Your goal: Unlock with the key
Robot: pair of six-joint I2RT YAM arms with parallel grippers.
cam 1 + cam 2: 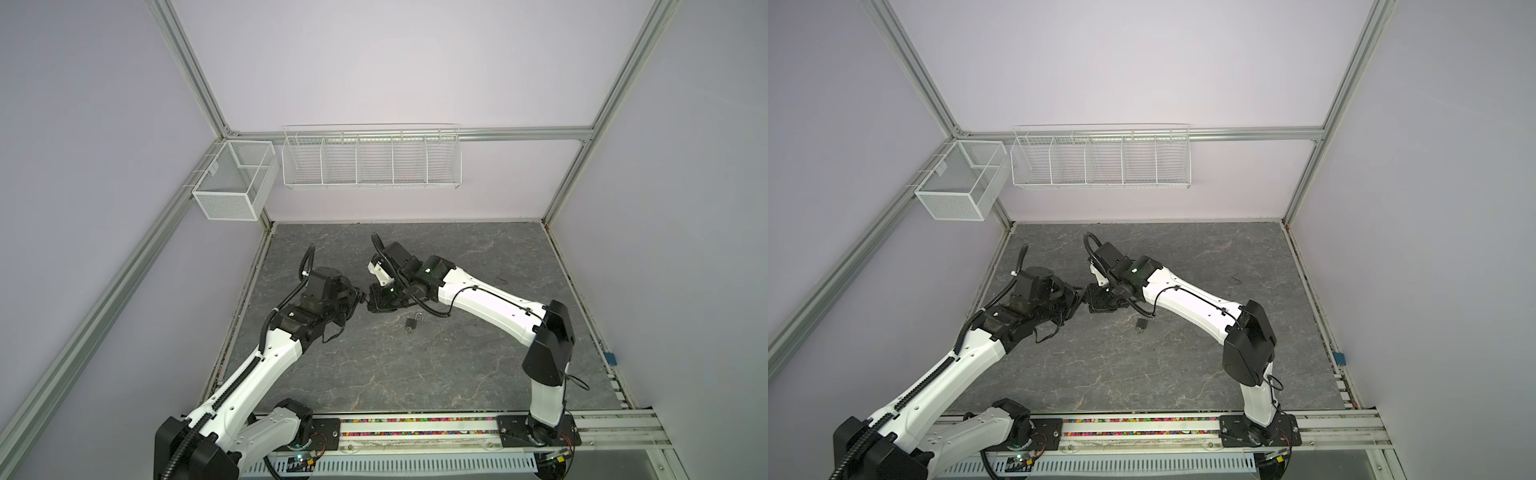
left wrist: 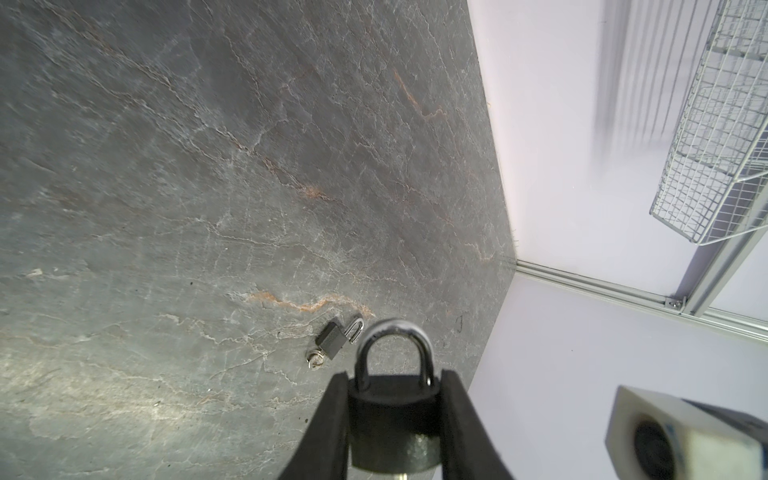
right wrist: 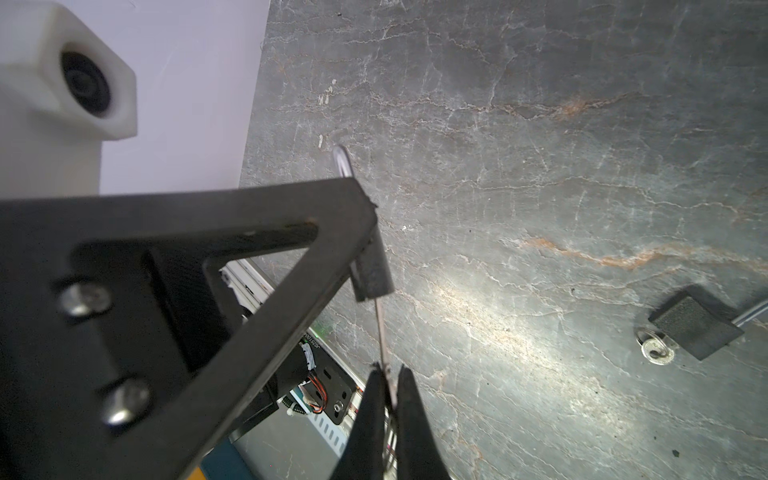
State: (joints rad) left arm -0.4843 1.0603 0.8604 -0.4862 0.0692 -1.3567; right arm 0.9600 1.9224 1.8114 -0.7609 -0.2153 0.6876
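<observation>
A dark padlock [image 2: 395,415] with a silver shackle [image 2: 395,330] is clamped by its sides in my left gripper [image 2: 395,380], above the table; both shackle legs run into the body. My right gripper [image 3: 388,370] is shut on a thin key [image 3: 381,332]. The key's shaft runs straight into the underside of that padlock [image 3: 372,270]. In both top views the two grippers meet tip to tip, left gripper [image 1: 362,300] and right gripper [image 1: 371,304], and the held padlock is hidden between them.
A second small padlock [image 1: 412,323] [image 2: 332,343] [image 3: 694,328] lies on the grey stone table [image 1: 415,374], shackle swung open and a key in it. A white wire rack [image 1: 372,162] hangs on the back wall and a mesh bin [image 1: 232,183] on the left wall.
</observation>
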